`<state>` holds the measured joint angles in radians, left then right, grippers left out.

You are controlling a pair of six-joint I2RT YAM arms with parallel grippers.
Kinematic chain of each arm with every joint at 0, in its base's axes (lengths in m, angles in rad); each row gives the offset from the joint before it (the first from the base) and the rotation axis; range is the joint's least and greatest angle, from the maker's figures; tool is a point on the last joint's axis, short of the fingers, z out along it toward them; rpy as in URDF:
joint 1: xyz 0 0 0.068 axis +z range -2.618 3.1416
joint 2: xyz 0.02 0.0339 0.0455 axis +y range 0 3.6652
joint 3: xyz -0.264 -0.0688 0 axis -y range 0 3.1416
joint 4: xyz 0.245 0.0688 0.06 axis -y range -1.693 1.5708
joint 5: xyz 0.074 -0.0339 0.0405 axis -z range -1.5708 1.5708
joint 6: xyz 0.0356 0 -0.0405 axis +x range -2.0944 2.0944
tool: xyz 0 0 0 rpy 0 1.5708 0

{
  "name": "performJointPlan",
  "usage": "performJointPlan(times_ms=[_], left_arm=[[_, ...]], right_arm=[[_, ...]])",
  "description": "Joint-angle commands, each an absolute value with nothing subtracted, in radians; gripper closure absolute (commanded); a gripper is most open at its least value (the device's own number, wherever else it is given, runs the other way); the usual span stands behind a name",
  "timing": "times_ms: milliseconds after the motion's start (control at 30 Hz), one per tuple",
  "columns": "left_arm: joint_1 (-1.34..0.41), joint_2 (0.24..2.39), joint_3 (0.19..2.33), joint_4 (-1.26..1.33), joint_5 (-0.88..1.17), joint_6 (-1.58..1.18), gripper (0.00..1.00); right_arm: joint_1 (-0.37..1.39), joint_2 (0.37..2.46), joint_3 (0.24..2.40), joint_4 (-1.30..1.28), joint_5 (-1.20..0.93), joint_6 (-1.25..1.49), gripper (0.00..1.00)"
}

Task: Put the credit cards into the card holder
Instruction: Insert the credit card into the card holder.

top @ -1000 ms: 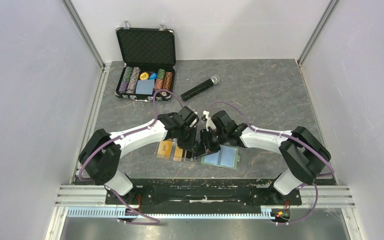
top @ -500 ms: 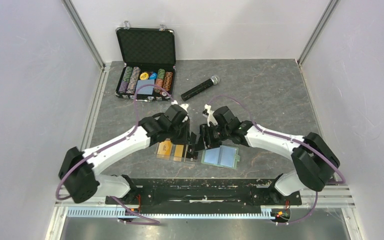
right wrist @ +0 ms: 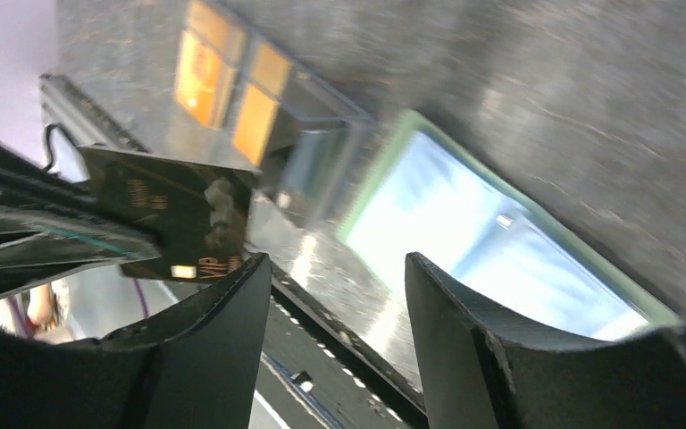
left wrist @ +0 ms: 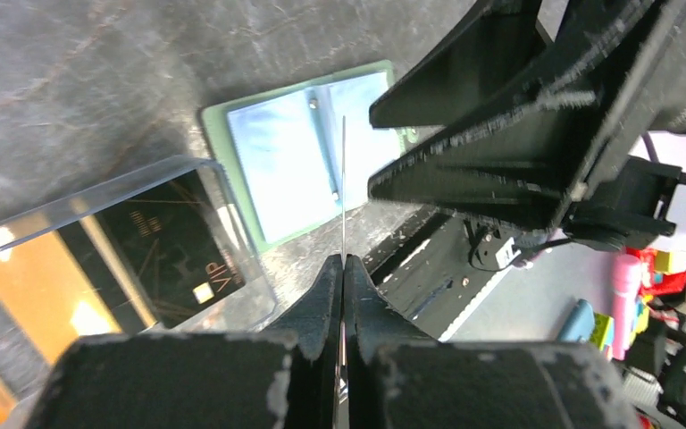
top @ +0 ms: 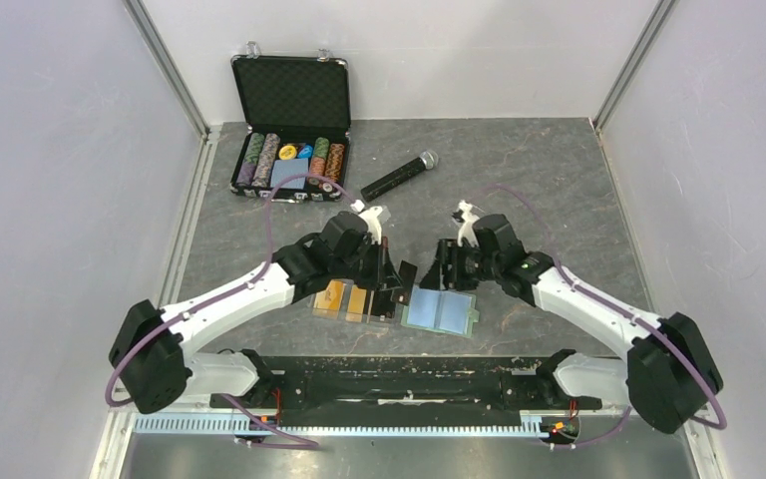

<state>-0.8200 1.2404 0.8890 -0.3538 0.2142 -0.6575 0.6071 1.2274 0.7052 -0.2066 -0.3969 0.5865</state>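
- Black plastic first: my left jaws are pressed together on a black card (top: 408,271), pinching it by one end and holding it on edge, clear of the worktop (top: 539,190).
- From the left wrist that card is just a thin line running away from the fingertips. From the right wrist I get its flat face, with gold "VIP" lettering on it.
- From above, the card sits over the gap between the clear tray (left wrist: 89,201) and the card holder (top: 441,311).
- The card holder lies open and flat near the front edge of the worktop, just right of the tray. Its light blue inside faces up and a sage-green border shows all round.
- My right jaws are spread wide with nothing between them. They hang by the far edge of the holder, well above it and not touching it.
- In the tray, an orange card (top: 331,295) lies in the left compartment and a gold-tan card (top: 357,302) in the next.
- The left wrist also picks up a second black card (left wrist: 174,241), lying flat in the compartment nearest the holder.
- Well back on the worktop, the poker chip case (top: 289,100) stands open, with a microphone (top: 399,176) lying to its right.
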Motion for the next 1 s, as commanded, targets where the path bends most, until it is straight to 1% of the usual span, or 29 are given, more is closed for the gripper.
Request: performJointPlan(times_ms=[0, 200, 367, 700, 967], left_arm=[[-0.834, 1.290, 0.848, -0.123, 0.329, -0.755, 0.98], [-0.860, 1.374, 0.802, 0.048, 0.372, -0.834, 0.98], [-0.885, 1.442, 0.766, 0.173, 0.374, -0.894, 0.98], [-0.885, 1.575, 0.793, 0.192, 0.391, -0.852, 0.98], [-0.885, 1.622, 0.799, 0.200, 0.385, -0.848, 0.98]], right_arm=[[0.508, 1.139, 0.612, -0.261, -0.391, 0.544, 0.40], [0.382, 1.045, 0.540, -0.408, -0.353, 0.456, 0.38], [0.322, 0.999, 0.479, -0.431, -0.366, 0.436, 0.37], [0.294, 1.016, 0.384, -0.377, -0.428, 0.431, 0.38], [0.292, 1.033, 0.373, -0.350, -0.428, 0.431, 0.38]])
